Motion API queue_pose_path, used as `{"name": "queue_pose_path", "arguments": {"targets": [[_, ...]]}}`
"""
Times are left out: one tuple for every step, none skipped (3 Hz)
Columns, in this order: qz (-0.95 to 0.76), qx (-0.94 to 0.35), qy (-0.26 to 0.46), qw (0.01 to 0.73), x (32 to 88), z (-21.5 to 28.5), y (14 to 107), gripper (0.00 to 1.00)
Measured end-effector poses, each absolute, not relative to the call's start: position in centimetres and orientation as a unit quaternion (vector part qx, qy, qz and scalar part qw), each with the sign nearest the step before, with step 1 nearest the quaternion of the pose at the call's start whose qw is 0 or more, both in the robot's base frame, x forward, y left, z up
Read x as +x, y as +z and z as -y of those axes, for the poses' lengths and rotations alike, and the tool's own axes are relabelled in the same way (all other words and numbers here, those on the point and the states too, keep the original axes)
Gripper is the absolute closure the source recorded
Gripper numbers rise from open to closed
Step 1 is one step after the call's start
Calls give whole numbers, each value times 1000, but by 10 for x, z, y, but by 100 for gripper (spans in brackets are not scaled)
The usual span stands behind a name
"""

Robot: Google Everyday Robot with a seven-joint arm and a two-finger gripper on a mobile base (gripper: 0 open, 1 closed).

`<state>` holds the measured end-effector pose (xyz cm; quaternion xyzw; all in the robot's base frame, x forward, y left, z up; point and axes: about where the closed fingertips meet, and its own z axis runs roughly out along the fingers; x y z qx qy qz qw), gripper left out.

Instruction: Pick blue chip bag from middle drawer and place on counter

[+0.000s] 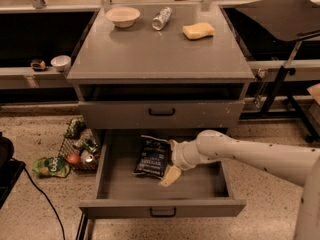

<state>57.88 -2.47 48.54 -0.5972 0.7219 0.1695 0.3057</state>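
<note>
blue chip bag [152,156] lies flat about mid-way in the open middle drawer [120,184]. hand [171,160] sits at its right edge, 2 fingers spread, holding nothing. Bag looks light, crinkly, slippery, crushable: pinch the right edge gently, then lift to bench [150,54].

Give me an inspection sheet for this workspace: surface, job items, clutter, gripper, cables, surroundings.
Surface: counter, grey, with three items along its back.
Job's things: chip bag lying in the open middle drawer; not yet on the counter.
Clutter: bowl, can on its side, and sponge on the counter.
Grippers: gripper inside the drawer at the bag's right edge, open.
Cables: black cable on the floor, left.
Surroundings: wire basket of cans and green packet on the floor left of the drawer; white dish on the left shelf; black tray at right.
</note>
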Motion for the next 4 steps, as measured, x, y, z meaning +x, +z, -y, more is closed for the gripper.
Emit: {"name": "queue_pose_path", "arguments": {"targets": [[-704, -604, 165, 336, 604, 5, 463, 0], [-687, -615, 170, 347, 616, -19, 444, 0], [-682, -615, 183, 350, 619, -35, 424, 0], [-687, -611, 182, 350, 623, -45, 406, 0]]}}
